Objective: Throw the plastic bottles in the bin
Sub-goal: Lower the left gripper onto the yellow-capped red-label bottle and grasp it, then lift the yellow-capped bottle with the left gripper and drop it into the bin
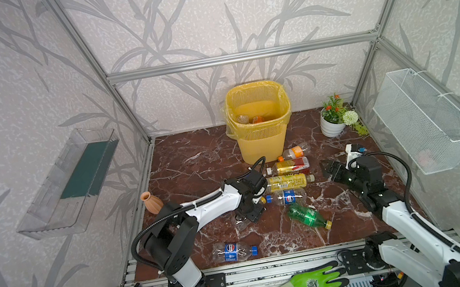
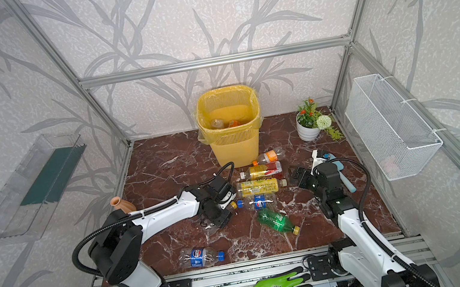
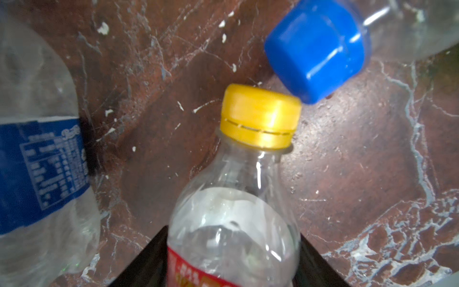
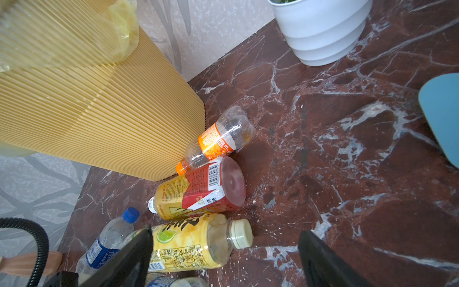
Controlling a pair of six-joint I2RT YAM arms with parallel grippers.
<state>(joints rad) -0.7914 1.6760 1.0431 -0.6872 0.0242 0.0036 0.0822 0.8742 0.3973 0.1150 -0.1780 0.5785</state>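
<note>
The left gripper (image 3: 231, 239) has its two black jaws on either side of a clear yellow-capped bottle (image 3: 233, 218) with a red label. They sit close against its sides, but I cannot tell whether they are squeezing it. The bottle's cap almost touches the cap of a blue-capped bottle (image 3: 315, 52) lying on the marble tabletop (image 3: 372, 149). In both top views this is just left of centre, with the left arm stretched low across the table.

The right gripper (image 4: 227, 233) hangs right of centre with its jaws wide apart and nothing between them. Just beyond it lies a yellow-labelled bottle (image 4: 188, 246) with a cream cap. Past that are a red-and-yellow bottle (image 4: 198, 193) and an orange-labelled bottle (image 4: 218, 141), whose cap end is just beside the foot of the bin (image 1: 263, 142).

The bin stands upper centre in both top views, against the back wall, and two binned bottles (image 1: 242, 118) show inside it. A green bottle (image 1: 307, 216) lies below centre. A blue-labelled bottle (image 1: 234, 251) lies near the table's lower edge, close to the left arm's base.
</note>
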